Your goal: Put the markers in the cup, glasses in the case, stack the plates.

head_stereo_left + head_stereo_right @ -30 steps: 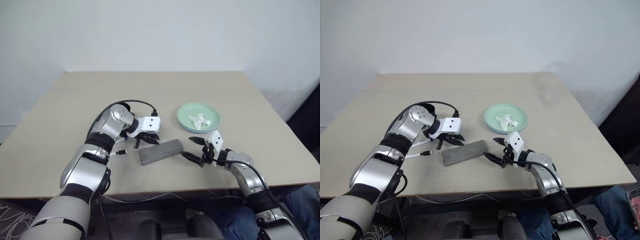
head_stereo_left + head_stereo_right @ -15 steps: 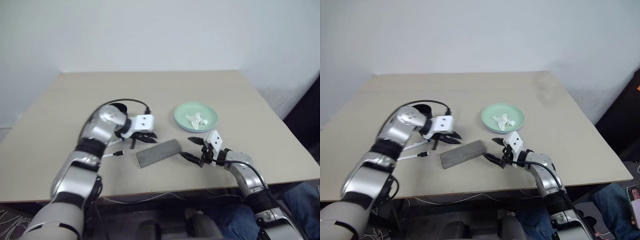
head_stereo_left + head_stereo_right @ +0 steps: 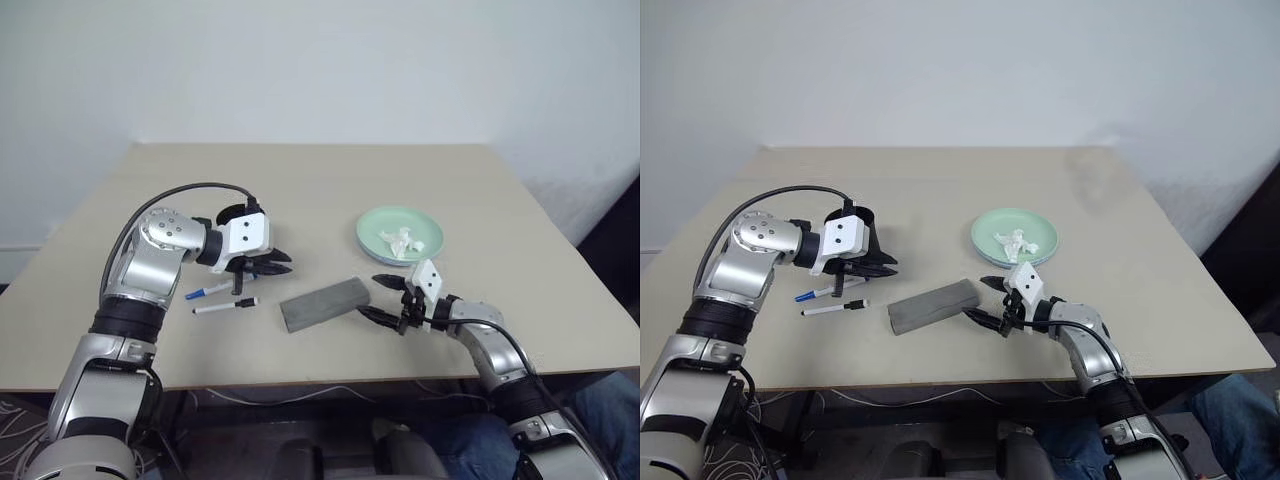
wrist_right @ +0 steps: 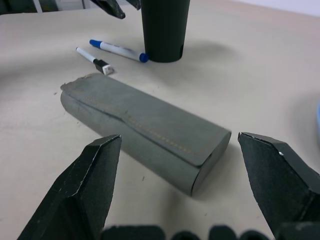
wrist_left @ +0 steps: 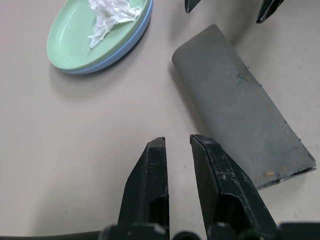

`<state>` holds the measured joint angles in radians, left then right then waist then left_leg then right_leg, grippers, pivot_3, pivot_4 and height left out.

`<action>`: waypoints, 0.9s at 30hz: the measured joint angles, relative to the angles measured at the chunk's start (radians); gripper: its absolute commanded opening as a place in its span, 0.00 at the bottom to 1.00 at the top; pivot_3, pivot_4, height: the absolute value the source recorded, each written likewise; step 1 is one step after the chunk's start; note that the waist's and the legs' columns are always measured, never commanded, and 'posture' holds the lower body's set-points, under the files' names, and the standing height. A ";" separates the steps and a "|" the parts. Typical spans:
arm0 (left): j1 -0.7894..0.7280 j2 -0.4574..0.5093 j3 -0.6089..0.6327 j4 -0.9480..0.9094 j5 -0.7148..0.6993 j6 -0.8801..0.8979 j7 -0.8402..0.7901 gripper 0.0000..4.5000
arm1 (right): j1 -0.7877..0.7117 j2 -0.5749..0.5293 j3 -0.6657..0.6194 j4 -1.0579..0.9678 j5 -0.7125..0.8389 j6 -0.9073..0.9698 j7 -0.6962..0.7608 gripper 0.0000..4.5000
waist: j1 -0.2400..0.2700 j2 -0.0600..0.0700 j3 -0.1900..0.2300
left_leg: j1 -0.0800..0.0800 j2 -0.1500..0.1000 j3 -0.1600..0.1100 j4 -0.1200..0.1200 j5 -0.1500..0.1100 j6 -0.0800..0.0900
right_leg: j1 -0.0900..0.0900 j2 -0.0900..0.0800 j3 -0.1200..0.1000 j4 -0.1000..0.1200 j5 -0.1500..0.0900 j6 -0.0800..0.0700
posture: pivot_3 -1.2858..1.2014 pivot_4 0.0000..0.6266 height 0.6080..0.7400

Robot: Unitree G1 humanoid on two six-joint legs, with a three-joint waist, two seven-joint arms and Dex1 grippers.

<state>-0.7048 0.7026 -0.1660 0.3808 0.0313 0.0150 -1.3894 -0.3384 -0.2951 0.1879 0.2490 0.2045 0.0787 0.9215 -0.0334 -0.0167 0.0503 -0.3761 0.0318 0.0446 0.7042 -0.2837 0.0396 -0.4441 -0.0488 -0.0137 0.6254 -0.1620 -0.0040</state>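
Case (image 3: 323,303) shut – markers (image 3: 218,298) lying beside cup (image 4: 164,27)

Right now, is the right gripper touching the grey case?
Apart. In the right wrist view the right gripper has its two fingers spread wide, one on each side of the near end of the case, and bare table shows between each fingertip and the case.

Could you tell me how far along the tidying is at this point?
Done: the mint green round plate sits on the light blue plate, crumpled white tissue on top. In hand: nothing; the open right gripper faces the closed grey case; glasses inside, cannot tell. Left: the blue-capped marker and black-capped marker lie beside the black tapered cup.
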 measured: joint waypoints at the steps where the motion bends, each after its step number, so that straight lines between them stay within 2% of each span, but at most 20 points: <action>1: 0.002 0.007 0.000 -0.002 -0.003 0.004 -0.001 0.18 | 0.000 0.000 0.000 0.000 0.000 0.000 0.000 0.90 | 0.000 0.000 0.000 | 0.000 0.000 0.000 0.000 0.000 0.000 | 0.000 0.000 0.000 0.000 0.000 0.000 | 0.52 0.00 0.86; 3: 0.013 0.034 -0.002 -0.007 -0.009 0.017 -0.014 0.18 | 0.000 -0.001 0.000 0.001 0.000 0.000 0.001 0.90 | -0.002 0.000 0.000 | 0.000 0.000 0.001 0.000 0.000 0.000 | 0.000 0.000 0.000 0.000 0.000 0.000 | 0.52 0.00 0.86; 6: 0.024 0.075 -0.009 -0.006 -0.011 0.034 -0.045 0.30 | 0.000 -0.003 0.000 0.001 0.000 0.000 0.001 0.90 | -0.003 0.000 0.000 | 0.000 0.000 0.001 0.000 0.000 0.000 | 0.000 0.000 0.000 0.000 0.000 0.000 | 0.52 0.00 0.86; 9: 0.038 0.135 -0.013 0.018 -0.011 0.047 -0.092 0.53 | 0.001 -0.005 0.000 0.001 0.000 0.000 0.000 0.90 | -0.004 0.000 0.000 | 0.000 0.000 0.001 -0.001 0.000 0.000 | -0.001 0.000 0.000 0.000 0.000 0.000 | 0.52 0.00 0.86; 15: 0.050 0.182 -0.023 0.080 -0.006 0.034 -0.138 0.98 | 0.001 -0.001 0.002 0.003 -0.001 0.001 0.001 0.90 | 0.000 0.000 0.000 | 0.000 0.000 0.001 0.000 0.000 0.000 | -0.001 -0.001 0.000 0.000 0.000 -0.001 | 0.52 0.00 0.86; 21: 0.042 0.214 -0.060 0.207 0.047 -0.043 -0.139 0.99 | -0.006 0.007 0.003 0.028 -0.002 0.000 0.002 0.90 | 0.001 0.000 0.000 | 0.000 0.000 0.001 -0.001 0.000 0.000 | -0.001 0.000 0.000 0.000 0.000 -0.001 | 0.52 0.00 0.86; 27: -0.052 0.207 -0.115 0.377 0.125 -0.118 -0.136 0.99 | -0.018 0.015 0.005 0.050 -0.004 -0.001 0.011 0.90 | 0.003 -0.001 0.000 | -0.001 0.000 0.001 -0.001 0.000 0.000 | -0.001 -0.001 0.000 -0.001 0.000 0.000 | 0.52 0.00 0.86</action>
<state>-0.7567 0.9095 -0.2811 0.7579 0.1560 -0.1032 -1.5254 -0.3568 -0.2805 0.1924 0.2992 0.2004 0.0777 0.9328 -0.0307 -0.0174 0.0504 -0.3771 0.0316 0.0457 0.7034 -0.2838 0.0396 -0.4450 -0.0494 -0.0140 0.6245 -0.1624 -0.0044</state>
